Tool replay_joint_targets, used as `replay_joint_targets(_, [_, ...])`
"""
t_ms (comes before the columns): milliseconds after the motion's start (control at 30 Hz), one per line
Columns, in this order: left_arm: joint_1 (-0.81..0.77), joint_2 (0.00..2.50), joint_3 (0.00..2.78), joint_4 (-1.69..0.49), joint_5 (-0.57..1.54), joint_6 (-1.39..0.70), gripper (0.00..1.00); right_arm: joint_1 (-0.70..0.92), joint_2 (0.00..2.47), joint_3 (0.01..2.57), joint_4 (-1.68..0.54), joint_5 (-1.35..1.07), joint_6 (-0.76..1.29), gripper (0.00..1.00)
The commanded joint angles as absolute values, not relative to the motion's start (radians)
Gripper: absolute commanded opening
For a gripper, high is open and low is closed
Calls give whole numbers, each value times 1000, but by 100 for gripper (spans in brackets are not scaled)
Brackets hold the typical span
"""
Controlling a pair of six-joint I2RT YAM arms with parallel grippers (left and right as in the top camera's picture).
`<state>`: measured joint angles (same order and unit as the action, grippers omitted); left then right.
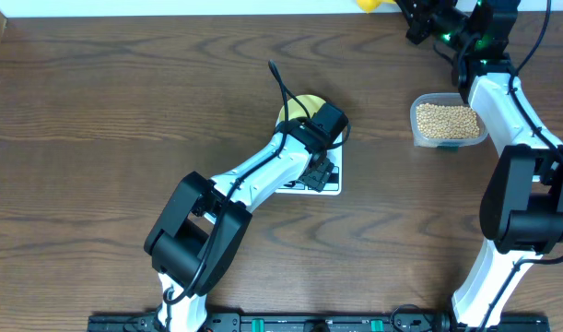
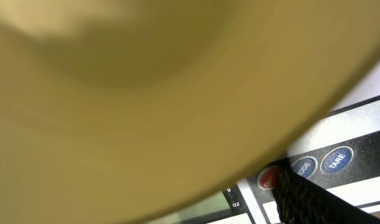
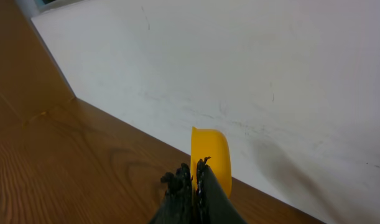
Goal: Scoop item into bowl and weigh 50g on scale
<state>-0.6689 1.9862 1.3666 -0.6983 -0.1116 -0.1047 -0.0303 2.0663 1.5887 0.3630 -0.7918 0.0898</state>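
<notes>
- Overhead view: my left gripper (image 1: 316,127) is stretched out to the middle of the table (image 1: 97,138) and sits right over the near rim of the bowl (image 1: 298,106).
- The bowl stands on the scale (image 1: 334,175). The scale's front edge shows just beneath my left wrist.
- Left wrist view: the bowl's pale yellow wall fills almost everything ahead of my fingers, blurred because it is so close.
- Below it and to the right of my hand is the scale's front panel, with a red button and two blue buttons (image 2: 336,160) marked MODE and TARE.
- One dark finger (image 2: 301,199) crosses the lower right corner of that view. My left jaws are apart, not clamped on the bowl's rim.
- My arm and gripper hide most of the bowl, so I cannot see what is inside it.
- My right gripper (image 3: 193,183) is out at the far edge of the table, close to the white wall (image 3: 270,62).
- Its fingers are pressed together on the scoop (image 3: 211,152), whose yellow cup stands upright just beyond my fingertips.
- The beans (image 1: 447,120) lie heaped in the clear tub (image 1: 417,129). It is behind my right hand, back along the arm, and apart from the scoop.
- From my left hand the tub is off to the right, well apart from the bowl and the scale.
</notes>
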Motion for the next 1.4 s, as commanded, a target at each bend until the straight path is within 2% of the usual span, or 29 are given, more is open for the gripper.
replay_joint_targets(0, [-661, 2002, 1358, -698, -170, -109, 87, -24, 2061, 1607, 362, -792, 73, 1])
replay_joint_targets(1367, [-646, 2002, 1359, -694, -236, -110, 87, -24, 2061, 1607, 355, -791, 73, 1])
